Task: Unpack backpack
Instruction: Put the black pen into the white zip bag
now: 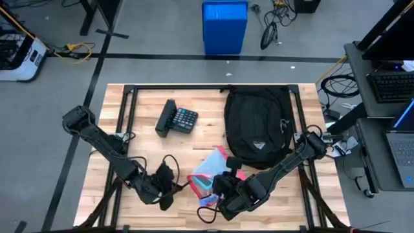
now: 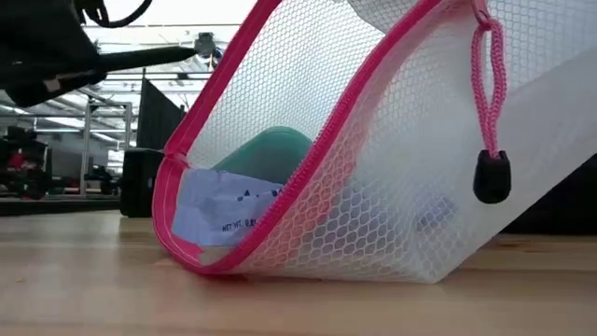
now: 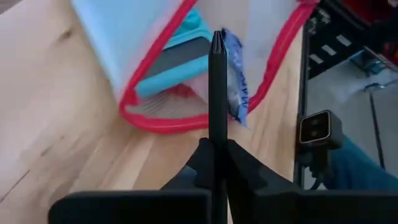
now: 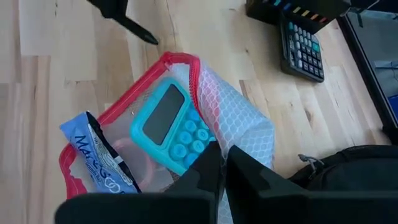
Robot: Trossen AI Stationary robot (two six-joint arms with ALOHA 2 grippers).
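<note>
Pale wood-plank table (image 1: 142, 149) with a black frame, on a grey floor; a blue bin (image 1: 224, 27) stands beyond the far edge, desks with a laptop to the right.

Backpack (image 1: 257, 126) lies flat on the far right part of the table, logo patch up. Black calculator (image 1: 177, 119) lies left of it, well apart.

Near edge: a white mesh pouch (image 1: 208, 175) with pink zipper trim, mouth open toward the left gripper.

Right gripper (image 4: 217, 163): fingers pinched on the pouch's mesh wall, near the backpack's near end but not touching it. Left gripper (image 3: 217, 43): fingers pressed together, holding nothing, tips just short of the pouch mouth, well apart from the backpack.

Both wrist views: a teal calculator (image 4: 171, 126) and a blue snack wrapper (image 4: 99, 158) inside the pouch. Low view only: pouch tilted with one side lifted off the wood, and a black zipper pull (image 2: 491, 176) hanging on a pink cord.
</note>
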